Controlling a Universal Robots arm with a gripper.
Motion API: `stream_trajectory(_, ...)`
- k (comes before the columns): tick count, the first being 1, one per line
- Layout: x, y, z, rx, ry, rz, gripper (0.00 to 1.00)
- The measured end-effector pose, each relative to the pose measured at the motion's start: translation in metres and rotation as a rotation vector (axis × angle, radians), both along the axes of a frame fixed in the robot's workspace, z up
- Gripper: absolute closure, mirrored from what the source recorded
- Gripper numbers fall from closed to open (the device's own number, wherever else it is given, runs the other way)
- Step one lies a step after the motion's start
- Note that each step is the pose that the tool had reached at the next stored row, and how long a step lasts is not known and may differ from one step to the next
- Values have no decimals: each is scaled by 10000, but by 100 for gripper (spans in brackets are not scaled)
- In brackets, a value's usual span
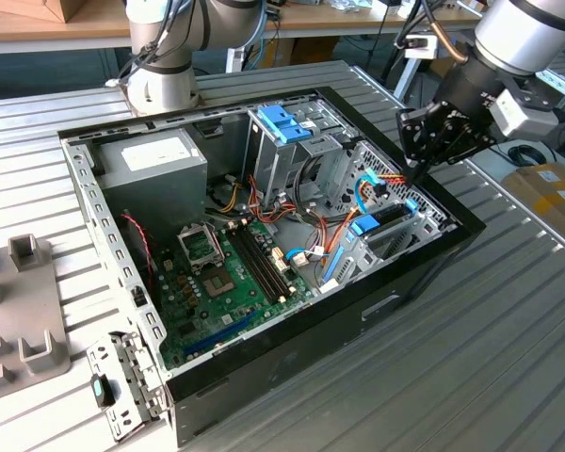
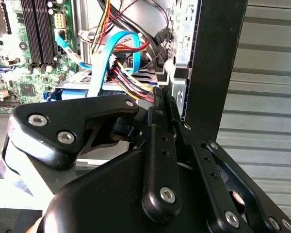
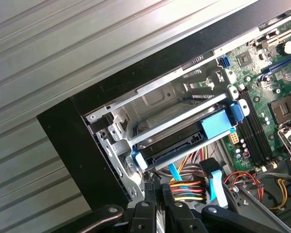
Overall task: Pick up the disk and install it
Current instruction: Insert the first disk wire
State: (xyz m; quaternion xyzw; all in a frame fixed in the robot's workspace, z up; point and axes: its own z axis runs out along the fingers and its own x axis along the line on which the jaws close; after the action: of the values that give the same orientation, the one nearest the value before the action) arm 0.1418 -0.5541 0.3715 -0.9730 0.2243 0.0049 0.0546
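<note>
The hand (image 1: 422,162) hovers at the corner of the open computer case (image 1: 424,273) on the exterior view's right, just above the bundle of coloured power and data cables (image 3: 186,188). In both wrist views its black fingers (image 2: 157,121) stand close together, most likely with something thin held between them.

Just beside the fingertips, inside the case, the disk (image 3: 177,133) lies flat in the lower drive bay (image 3: 150,104), its silver body tucked under the metal bracket and its blue frame showing at both ends. In the exterior view the same blue edge (image 1: 377,223) sits level in the bay, near the case's side wall.

Judging from this, the pick-up and the seating look done; whether the cables are plugged into the disk I cannot tell.

Further out lie the motherboard (image 1: 231,273), the upper drive cage with its blue latch (image 1: 284,122), the grey power supply (image 1: 151,165), and the ribbed metal table (image 1: 508,348).
</note>
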Motion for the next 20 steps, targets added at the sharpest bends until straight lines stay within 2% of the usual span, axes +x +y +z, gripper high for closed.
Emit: stream_trajectory(20,-136,0,-5,1,0,-1,83)
